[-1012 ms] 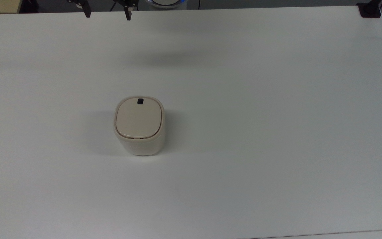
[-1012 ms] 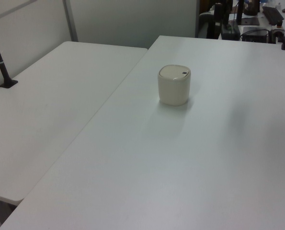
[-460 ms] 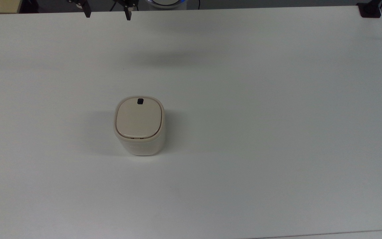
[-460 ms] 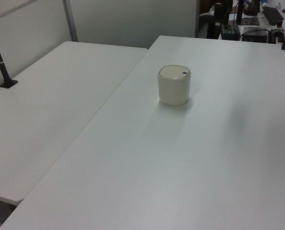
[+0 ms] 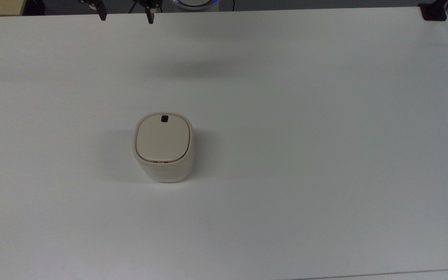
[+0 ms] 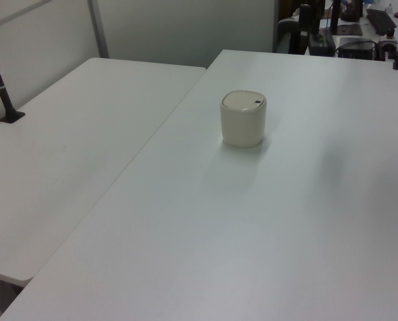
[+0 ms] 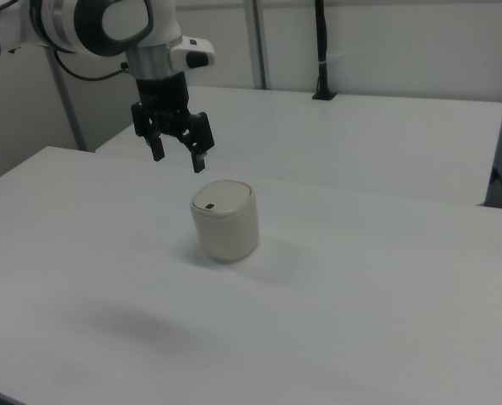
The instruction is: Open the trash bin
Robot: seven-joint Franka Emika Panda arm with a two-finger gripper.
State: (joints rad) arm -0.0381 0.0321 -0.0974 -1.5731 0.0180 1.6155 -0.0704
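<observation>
A: Has anything moved since a second ago?

B: Nothing I can make out. The bin sits on the same spot in the top view and the left view, and the two dark fingers at the top view's upper edge stand where they did.

A: Start with the biggest thing, then.

B: The white counter (image 5: pixel 305 136) carries everything. A second white counter (image 6: pixel 65 154) butts against it on the left view's left.

A: And the arm?

B: The white arm (image 7: pixel 99 25) reaches in from the right view's upper left. Its gripper (image 7: pixel 179 157) hangs in the air, pointing down, jaws spread wide with nothing between them.

A: Where is the trash bin relative to those jaws?

B: The trash bin (image 7: pixel 225 221) stands upright on the counter below the jaws and a little toward the right view's right, apart from them. Its tan lid (image 5: pixel 163 138) lies flat and closed.

A: The button?

B: The small black button (image 5: pixel 164 118) sits at the rim, on the side of the lid nearer the jaws in the top view.
</observation>
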